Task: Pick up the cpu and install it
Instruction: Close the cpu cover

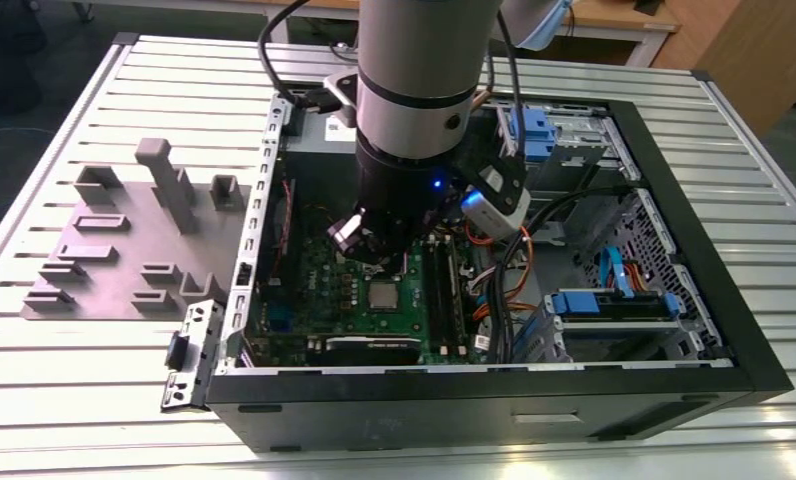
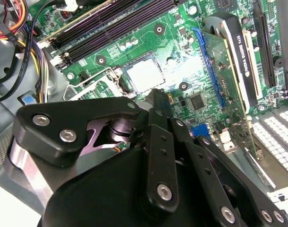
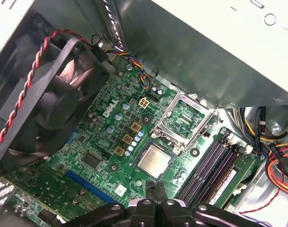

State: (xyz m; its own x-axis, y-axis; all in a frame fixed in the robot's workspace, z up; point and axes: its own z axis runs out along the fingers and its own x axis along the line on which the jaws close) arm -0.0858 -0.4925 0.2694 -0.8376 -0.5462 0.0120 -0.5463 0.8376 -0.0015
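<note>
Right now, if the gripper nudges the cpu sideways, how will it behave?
The cpu is a flat square, so it probably slides rather than rolls or tips. Its metal top looks smooth, perhaps slippery. It lies low in the socket, so edges may block it.

The cpu (image 1: 383, 294) is sitting in its socket on the motherboard (image 1: 315, 270), with the gripper (image 3: 156, 193) hanging above; the memory slots (image 1: 444, 290) are lying at its three o'clock in the exterior view.

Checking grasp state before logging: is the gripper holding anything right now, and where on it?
Nothing is held. The cpu lies flat in the motherboard socket, apart from the gripper, whose fingertips are together just short of it.
</note>
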